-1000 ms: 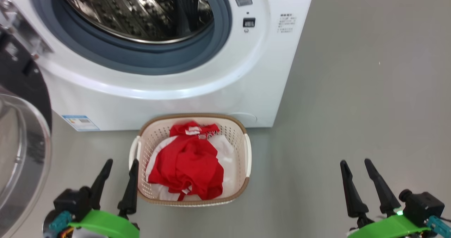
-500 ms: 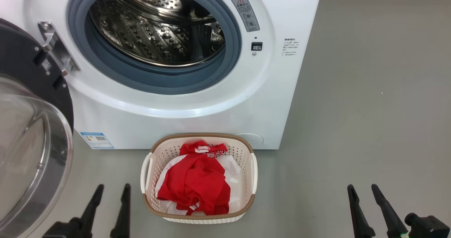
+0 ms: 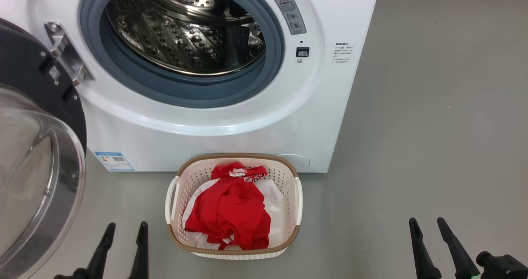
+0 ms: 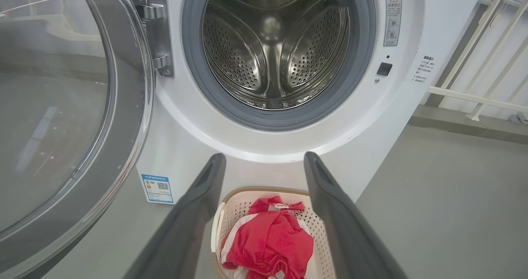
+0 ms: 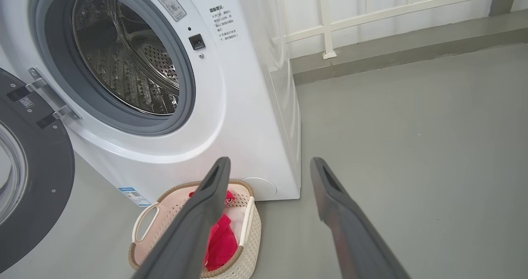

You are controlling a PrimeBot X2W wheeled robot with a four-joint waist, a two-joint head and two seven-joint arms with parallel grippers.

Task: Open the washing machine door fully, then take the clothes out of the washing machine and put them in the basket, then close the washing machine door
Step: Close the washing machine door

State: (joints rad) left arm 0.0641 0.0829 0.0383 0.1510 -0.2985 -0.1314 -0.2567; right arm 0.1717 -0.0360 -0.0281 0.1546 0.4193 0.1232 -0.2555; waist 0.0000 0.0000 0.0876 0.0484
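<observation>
Your left claw (image 3: 127, 226) and right claw (image 3: 426, 221) both stand spread wide, holding nothing, well above the floor (image 3: 412, 126). The red clothes (image 3: 231, 206) lie in the basket (image 3: 237, 157), just before the washer (image 3: 321, 105); its door (image 3: 24, 72) hangs open.

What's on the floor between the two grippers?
The basket, holding the clothes, lies between the left gripper and right gripper in the head view.

The head camera looks down from above, the washing machine (image 3: 214, 122) at 12 o'clock. Both wrist cameras sit lower, facing it; all share the drum (image 3: 185, 31) and basket (image 3: 239, 157).
</observation>
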